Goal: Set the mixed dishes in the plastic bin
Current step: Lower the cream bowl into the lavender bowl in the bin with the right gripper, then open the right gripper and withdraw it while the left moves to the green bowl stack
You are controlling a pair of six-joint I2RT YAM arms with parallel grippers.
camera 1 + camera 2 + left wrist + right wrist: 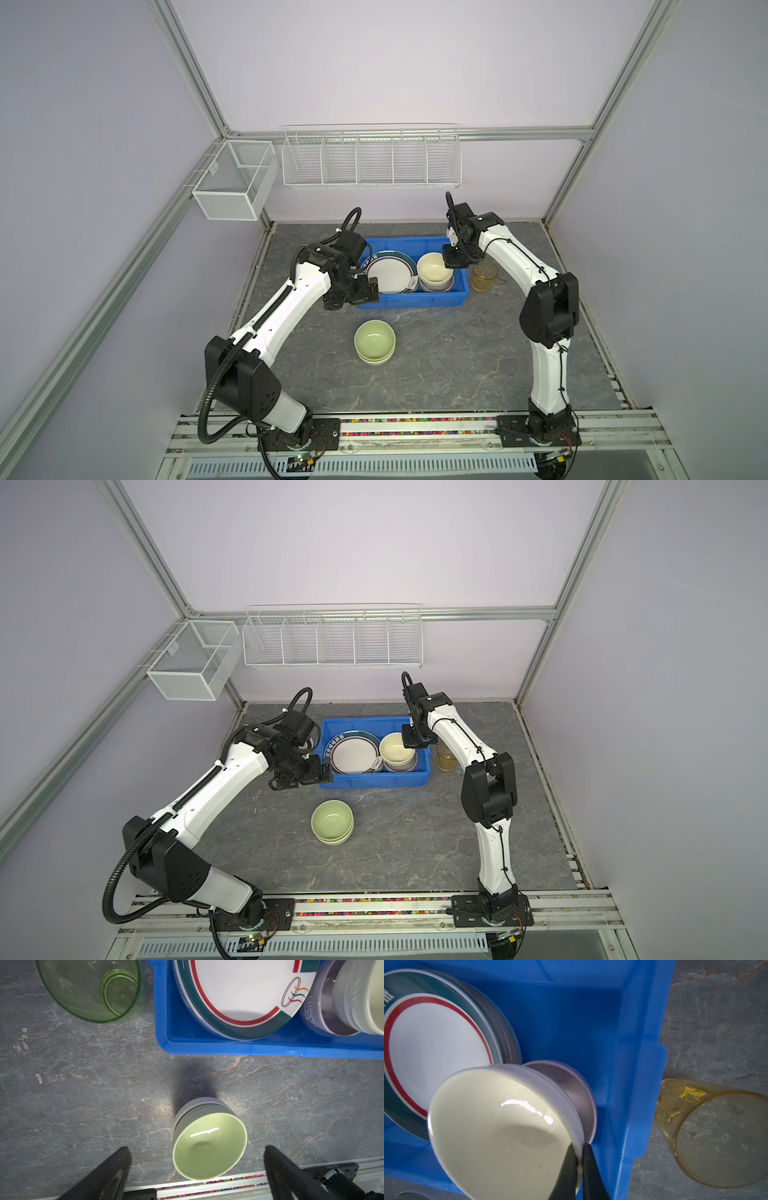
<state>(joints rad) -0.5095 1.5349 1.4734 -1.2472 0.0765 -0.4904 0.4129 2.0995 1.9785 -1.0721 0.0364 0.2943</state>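
The right jaws are pinching the rim of the glossy cream round bowl [500, 1132], which is sitting tilted on a lilac bowl [571, 1088] inside the bright blue rectangular plastic bin [415, 301]. The left jaws are standing wide apart, gripping nothing, beside the bin's near-left corner.
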